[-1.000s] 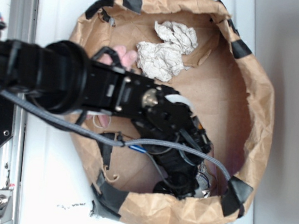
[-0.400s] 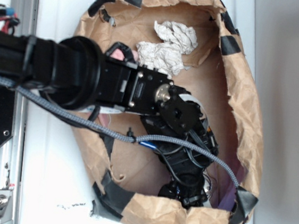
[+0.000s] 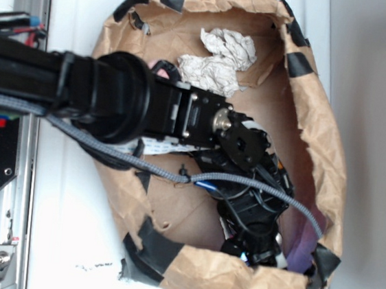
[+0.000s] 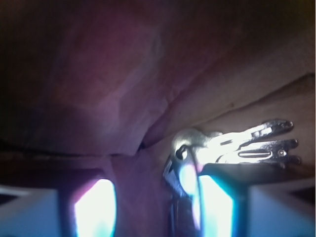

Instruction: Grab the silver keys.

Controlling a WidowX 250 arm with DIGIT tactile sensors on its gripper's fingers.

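From the exterior view, a black robot arm reaches from the left edge across a white tabletop and down into a brown paper bin whose crumpled rim is patched with strips of black tape. The end effector is low in the bin's near right corner, close against the paper wall, and its own dark body hides the fingertips, so this view does not show how they stand. A grey braided cable runs along the arm and curves over the wrist toward the corner. Two balls of crumpled white paper lie on the bin floor near the far wall, well apart from the end effector. A faint purple patch shows on the paper wall beside the end effector. The silver keys cannot be made out here. In the wrist view, the silver keys lie fanned on the brown paper floor, blades pointing right, right at the tip of the right-hand finger. The other finger stands well to the left, with open paper floor between the two, so the end effector is spread apart and clamps nothing. The keys sit at the fold where the floor meets the dim, purplish paper wall behind.
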